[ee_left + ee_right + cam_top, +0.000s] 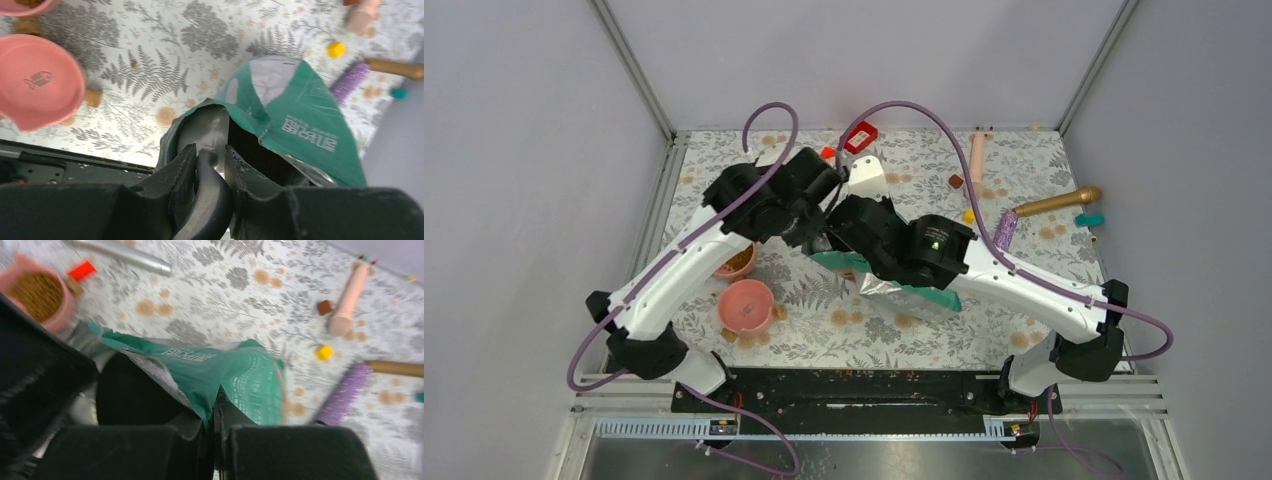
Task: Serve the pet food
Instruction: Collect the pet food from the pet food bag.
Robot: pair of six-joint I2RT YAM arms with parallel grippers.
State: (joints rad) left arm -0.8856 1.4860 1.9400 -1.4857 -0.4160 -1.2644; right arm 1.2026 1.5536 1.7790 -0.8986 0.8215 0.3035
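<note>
I've got the left tool clamped on the scoop, aimed straight into the pouch mouth. The right tool pinches the pouch rim. The pink bowl is beside my left arm.

Fern-print table in view: on the left an empty pink bowl sits near a second bowl loaded with brown kibble, and a small wooden block lies just beside the empty one. At the back there's a red block. To the right lie a pink rod, a brown block, a yellow block, a purple brush and a wooden handle.
</note>
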